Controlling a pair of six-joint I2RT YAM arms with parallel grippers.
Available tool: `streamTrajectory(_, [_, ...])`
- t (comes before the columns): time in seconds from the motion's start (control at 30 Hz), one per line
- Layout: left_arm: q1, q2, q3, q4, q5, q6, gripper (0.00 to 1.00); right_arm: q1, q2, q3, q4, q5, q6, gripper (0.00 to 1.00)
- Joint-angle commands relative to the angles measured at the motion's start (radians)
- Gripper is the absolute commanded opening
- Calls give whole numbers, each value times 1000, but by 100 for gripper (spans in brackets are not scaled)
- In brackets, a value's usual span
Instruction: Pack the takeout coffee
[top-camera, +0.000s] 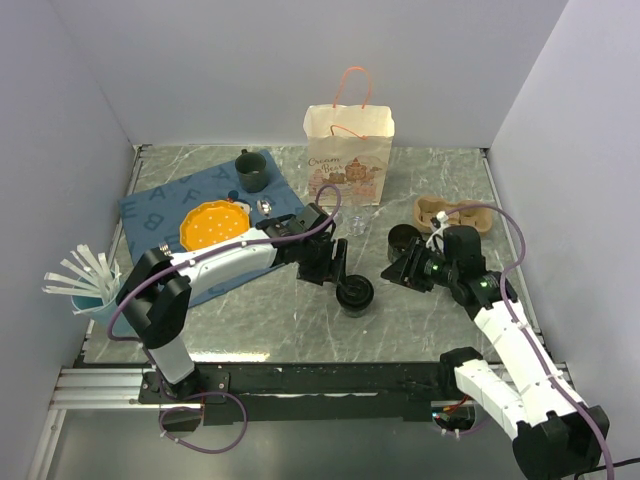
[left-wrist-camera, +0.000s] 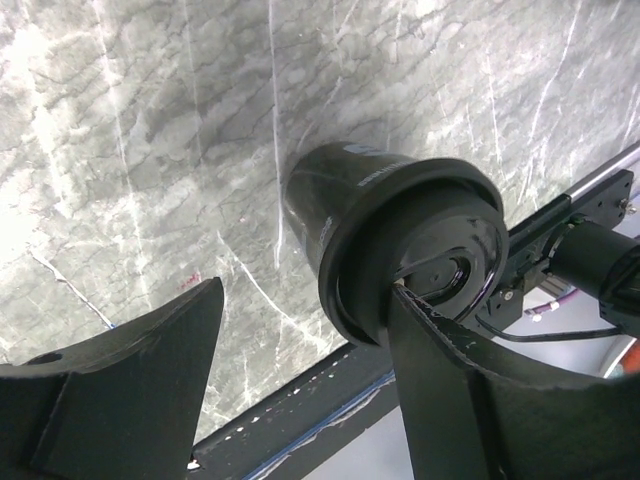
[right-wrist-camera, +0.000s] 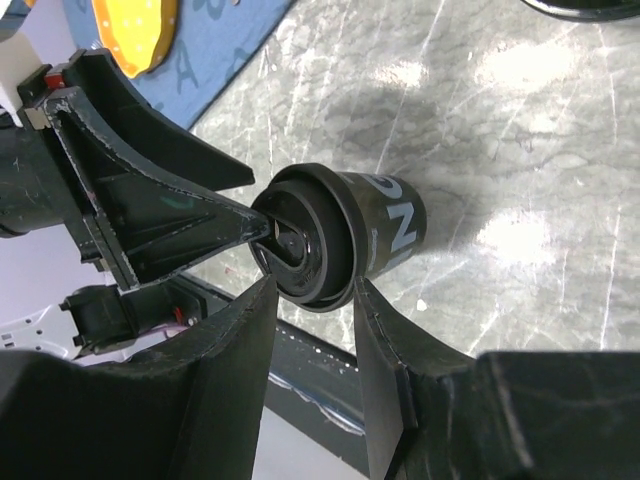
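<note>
Cup (top-camera: 355, 292) of takeout coffee, lidded, stands on the table well short of the pulp tray (top-camera: 455, 213), left gripper (left-wrist-camera: 305, 295) jaws apart around it, right gripper (right-wrist-camera: 315, 290) half-open and empty nearby; next, seemingly, a firm grasp and carry to the tray.

One black-lidded dark cup and one open dark cup, apparently upright; brown pulp tray (top-camera: 452, 213) beyond.

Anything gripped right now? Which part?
Left gripper holds nothing: jaws open, one fingertip against the coffee cup's lid. Right gripper holds nothing either, its jaws part open.
</note>
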Motion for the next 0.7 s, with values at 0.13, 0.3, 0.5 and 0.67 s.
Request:
streamTrajectory(0.13, [32,-126,47,12,-15,25,81,55,40,155,-112,90,-36,47])
streamTrajectory(0.3, [74,-236,-19,13,-49,22,95,188,105,245,-173,242,-36,64])
streamTrajectory(0.5, [111,-355,-170,-10,-196,-34,97,372,221,346,-222,406,-53,84])
streamTrajectory(0.67, [125,-459,-317,-7,-258,-90,97,472,358,441,-268,494,-90,92])
